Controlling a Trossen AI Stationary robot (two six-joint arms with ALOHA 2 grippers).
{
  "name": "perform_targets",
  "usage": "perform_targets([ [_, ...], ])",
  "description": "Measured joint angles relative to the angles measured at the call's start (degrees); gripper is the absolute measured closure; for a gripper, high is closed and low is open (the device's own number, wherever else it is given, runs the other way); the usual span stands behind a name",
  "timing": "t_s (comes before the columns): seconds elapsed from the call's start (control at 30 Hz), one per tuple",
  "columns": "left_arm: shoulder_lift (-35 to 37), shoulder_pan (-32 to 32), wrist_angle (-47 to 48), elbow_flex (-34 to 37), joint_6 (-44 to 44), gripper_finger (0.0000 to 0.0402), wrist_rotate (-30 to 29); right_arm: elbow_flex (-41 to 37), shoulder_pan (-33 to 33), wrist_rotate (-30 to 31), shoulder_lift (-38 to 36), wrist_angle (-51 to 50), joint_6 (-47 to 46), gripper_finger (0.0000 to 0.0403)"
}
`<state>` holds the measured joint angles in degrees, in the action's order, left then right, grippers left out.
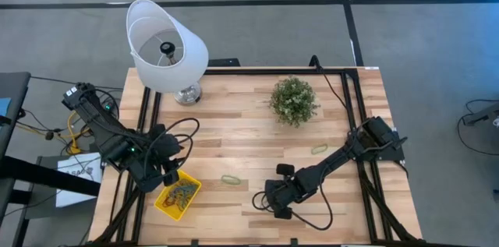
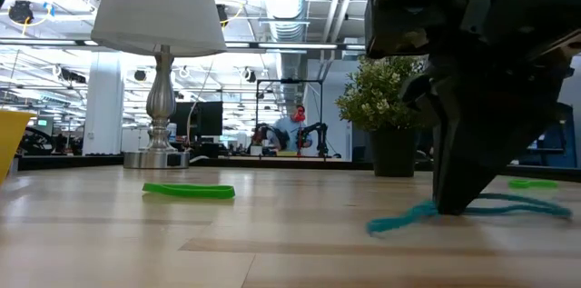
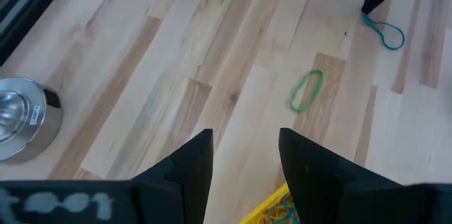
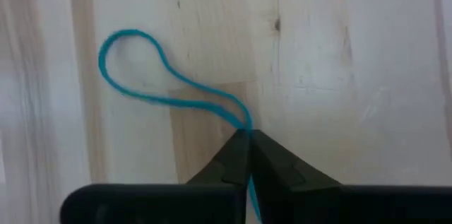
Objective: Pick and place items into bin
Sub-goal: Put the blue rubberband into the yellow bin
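Note:
A thin blue loop [image 4: 134, 61] lies on the wooden table near its front edge, and my right gripper [image 4: 245, 138] stands over it, pointing down, shut on it. The low view shows the same gripper [image 2: 454, 204] and loop [image 2: 399, 220]. One green loop [image 1: 231, 178] lies flat mid-table and another [image 1: 320, 149] farther right. The yellow bin [image 1: 178, 192] sits at the front left with several loops inside. My left gripper [image 3: 244, 160] hovers open well above the bin's far edge [image 3: 272, 210], touching nothing. My right gripper pinches the blue loop between its two fingertips where its strands run together [image 4: 240, 126]. The fingers come from above, pointing down. The band lies slack on the table, with its open loop [image 2: 399, 220] on one side of the fingertips and a strand [image 2: 531, 204] on the other.
A white-shaded lamp [image 1: 166, 44] on a silver base [image 1: 187, 93] stands at the table's far left. A small potted plant [image 1: 294, 100] stands far centre-right. Black cables [image 1: 312, 220] run along the front beside the right arm. A green loop lies between the two grippers.

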<state>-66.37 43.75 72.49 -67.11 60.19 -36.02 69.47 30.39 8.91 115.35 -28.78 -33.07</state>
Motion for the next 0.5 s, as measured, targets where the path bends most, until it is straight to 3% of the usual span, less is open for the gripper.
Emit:
perform_targets([
  [0.17,0.00,0.00,0.00,0.02,-0.09,0.0248,-0.63,2.74,-0.71,2.69,-2.82,2.15,3.79,0.0400],
  [0.3,0.00,0.00,-0.05,0.02,-0.42,0.0248,-2.19,5.28,-2.20,8.02,-6.14,13.86,14.39,0.0400],
  [0.4,0.00,0.00,0.03,0.02,-0.74,0.0248,-2.70,5.94,-4.46,7.83,-5.06,24.34,21.69,0.0401],
  [0.5,0.25,0.03,0.75,0.02,-0.77,0.0248,-8.11,6.96,-7.25,5.92,-3.69,40.99,28.12,0.0402],
])
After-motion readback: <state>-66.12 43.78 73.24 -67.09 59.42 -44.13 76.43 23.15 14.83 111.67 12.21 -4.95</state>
